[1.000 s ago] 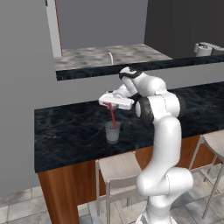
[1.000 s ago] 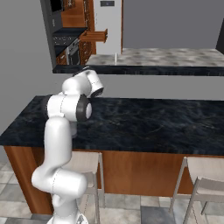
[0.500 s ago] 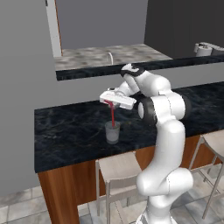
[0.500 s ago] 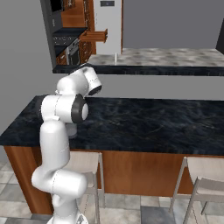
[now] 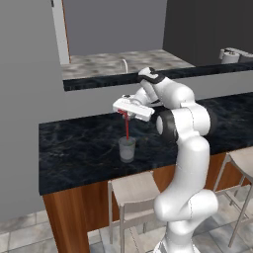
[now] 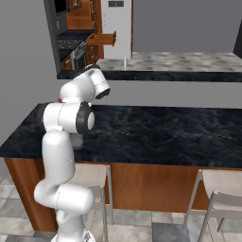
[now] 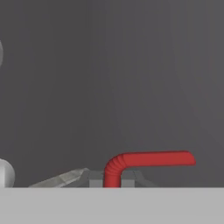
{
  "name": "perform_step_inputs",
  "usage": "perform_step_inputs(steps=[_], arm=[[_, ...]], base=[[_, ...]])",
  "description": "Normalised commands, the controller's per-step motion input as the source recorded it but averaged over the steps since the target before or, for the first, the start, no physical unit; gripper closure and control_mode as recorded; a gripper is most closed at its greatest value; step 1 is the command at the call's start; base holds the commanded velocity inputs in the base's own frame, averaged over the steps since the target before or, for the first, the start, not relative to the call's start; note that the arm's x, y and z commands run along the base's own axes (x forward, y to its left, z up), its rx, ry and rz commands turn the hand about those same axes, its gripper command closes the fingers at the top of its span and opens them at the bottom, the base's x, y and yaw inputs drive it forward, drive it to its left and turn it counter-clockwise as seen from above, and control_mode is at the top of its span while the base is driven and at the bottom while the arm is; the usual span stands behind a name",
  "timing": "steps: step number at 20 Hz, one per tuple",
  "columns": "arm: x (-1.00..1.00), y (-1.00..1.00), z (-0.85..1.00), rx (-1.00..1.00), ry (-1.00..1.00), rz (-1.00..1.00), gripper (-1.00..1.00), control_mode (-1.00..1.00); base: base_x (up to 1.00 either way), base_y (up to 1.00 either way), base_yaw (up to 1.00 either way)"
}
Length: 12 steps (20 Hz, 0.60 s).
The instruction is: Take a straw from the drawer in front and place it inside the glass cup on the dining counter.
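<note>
My gripper (image 5: 124, 112) hangs above the black dining counter (image 5: 79, 153) and is shut on the top of the red straw (image 5: 127, 128). The straw hangs upright, and its lower end reaches the rim of the glass cup (image 5: 127, 149) standing on the counter right below. In the hand view the straw's bent tip (image 7: 148, 159) lies sideways just past my gripper (image 7: 112, 179). From the right base view my arm covers most of the cup (image 6: 77, 141). Far back, the reddish-brown drawer (image 6: 101, 38) stands pulled out.
Stools stand under the counter's front edge (image 5: 136, 190) (image 6: 222, 189). A higher speckled counter with a faucet (image 5: 124, 64) runs behind the dining counter. A grey wall (image 5: 24, 99) closes the left side.
The arm's elbow has swung a little to the side. The gripper stays shut on the straw, which still hangs over the cup.
</note>
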Motion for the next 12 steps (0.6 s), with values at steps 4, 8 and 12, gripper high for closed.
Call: perform_step_inputs(steps=[4, 8, 12], arm=[[0.10, -0.05, 0.00, 0.00, 0.00, 0.00, 1.00, -1.00], [0.10, -0.07, -0.06, 0.00, 0.00, 0.00, 1.00, -1.00], [0.11, -0.01, -0.08, 0.00, 0.00, 0.00, 1.00, -1.00]], base=[[0.00, 0.00, 0.00], [0.00, 0.00, 0.00], [0.00, 0.00, 0.00]])
